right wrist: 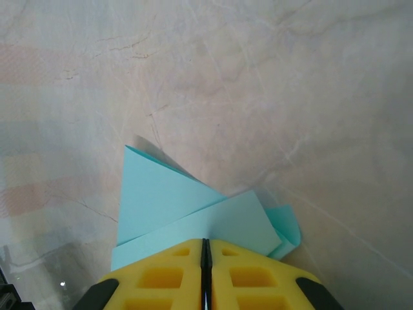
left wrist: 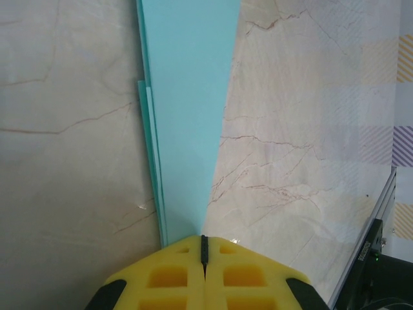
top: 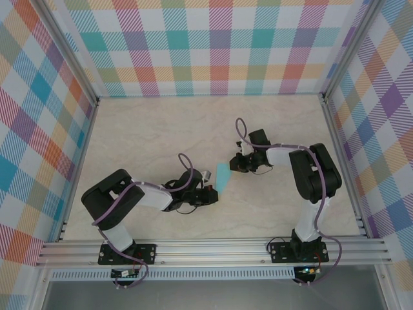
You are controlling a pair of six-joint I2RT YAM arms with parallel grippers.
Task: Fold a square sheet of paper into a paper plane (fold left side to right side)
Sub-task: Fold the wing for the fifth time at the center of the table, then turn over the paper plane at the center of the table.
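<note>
Left gripper (left wrist: 204, 245) and right gripper (right wrist: 205, 247): left clamped tight, right still slightly open, on the paper plane (left wrist: 187, 129), which runs forward from each set of fingertips. Advice: move the 2 hands together, layers aligned, no twisting.

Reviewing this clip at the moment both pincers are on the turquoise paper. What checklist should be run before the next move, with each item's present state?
1. Left pincer shut on the narrow end of the paper plane: ok.
2. Right pincer shut on the opposite end: not yet, still slightly open.
3. Layers lined up: not ok. Under-layers stick out along one long edge in the left wrist view, and flaps splay in the right wrist view.
4. Paper plane lifted off the table or resting on it: cannot tell.
5. The two pincers are apart, with only paper between them, in the top view: ok.
</note>
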